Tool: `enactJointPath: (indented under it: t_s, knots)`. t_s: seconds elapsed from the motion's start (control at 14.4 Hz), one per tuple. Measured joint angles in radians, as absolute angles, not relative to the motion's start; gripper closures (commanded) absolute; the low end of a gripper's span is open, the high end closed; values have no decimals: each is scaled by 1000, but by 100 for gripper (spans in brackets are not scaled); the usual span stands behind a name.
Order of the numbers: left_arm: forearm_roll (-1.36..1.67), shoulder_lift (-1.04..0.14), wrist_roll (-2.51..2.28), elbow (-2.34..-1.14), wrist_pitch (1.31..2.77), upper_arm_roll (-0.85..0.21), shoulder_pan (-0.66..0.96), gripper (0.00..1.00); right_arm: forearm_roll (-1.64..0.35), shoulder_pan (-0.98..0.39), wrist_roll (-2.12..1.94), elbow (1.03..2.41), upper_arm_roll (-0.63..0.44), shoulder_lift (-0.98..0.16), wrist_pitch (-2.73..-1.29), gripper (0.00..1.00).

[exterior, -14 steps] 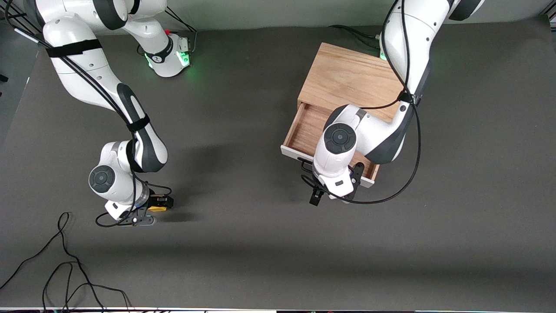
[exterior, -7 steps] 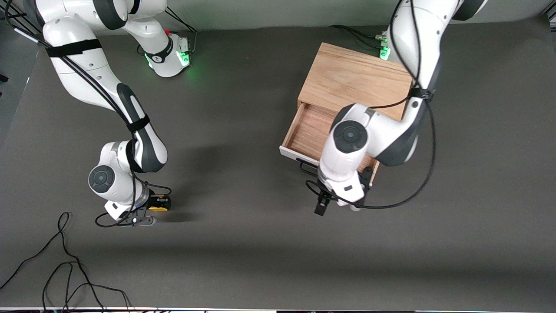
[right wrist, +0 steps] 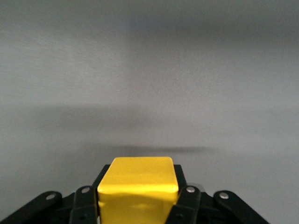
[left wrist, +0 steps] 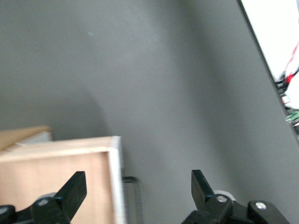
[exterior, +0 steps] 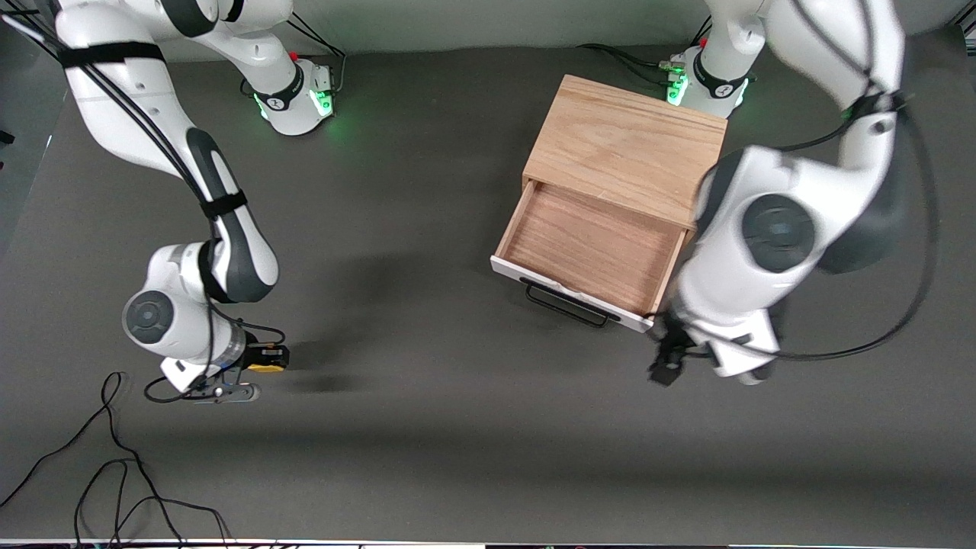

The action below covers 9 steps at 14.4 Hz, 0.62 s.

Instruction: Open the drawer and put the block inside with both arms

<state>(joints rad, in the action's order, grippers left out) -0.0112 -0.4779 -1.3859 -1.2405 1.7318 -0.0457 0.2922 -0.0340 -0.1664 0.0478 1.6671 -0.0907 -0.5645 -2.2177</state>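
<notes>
The drawer [exterior: 591, 252] stands pulled open out of the light oak box [exterior: 625, 145]. Its light wood inside is bare, and its white front panel [exterior: 568, 285] and black wire handle [exterior: 568, 303] face the front camera. My left gripper [exterior: 671, 364] is open and empty, in the air beside the drawer's front corner toward the left arm's end of the table. The left wrist view shows that gripper [left wrist: 138, 184] wide open over the drawer's corner [left wrist: 60, 177] and handle end [left wrist: 133, 179]. My right gripper [exterior: 259, 358] is shut on the yellow block [exterior: 266, 367] and holds it well above the table. The block [right wrist: 138, 186] fills the right gripper [right wrist: 138, 203].
Loose black cables [exterior: 114, 457] lie on the grey table mat near the front camera, at the right arm's end. The left arm's elbow [exterior: 778, 229] hangs high beside the drawer. Bare mat lies between the block and the drawer.
My left gripper has left the drawer handle and swung up toward the left arm's end of the table, uncovering the open drawer. My right gripper has shifted slightly with the block.
</notes>
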Motion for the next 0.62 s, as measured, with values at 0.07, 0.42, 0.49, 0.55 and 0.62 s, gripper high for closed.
enactJointPath:
  t_s: [0.07, 0.42, 0.49, 0.55, 0.62]
  knots:
    - [0, -450, -1295, -1241, 1661, -46, 261, 0, -34, -172, 48, 1624, -90, -548, -2149, 67]
    - [24, -313, -889, -1326, 1498, -46, 121, 0, -80, -222, 121, 1337, -84, -522, -1768, 67]
    - [29, -275, -806, -1370, 1496, -46, 92, 0, -107, -228, 141, 1273, -83, -521, -1690, 67]
    - [32, -236, -719, -1415, 1493, -45, 63, 0, -124, -236, 163, 1215, -82, -519, -1626, 67]
    - [34, -194, -628, -1462, 1493, -45, 36, 0, -130, -249, 185, 1164, -81, -518, -1580, 67]
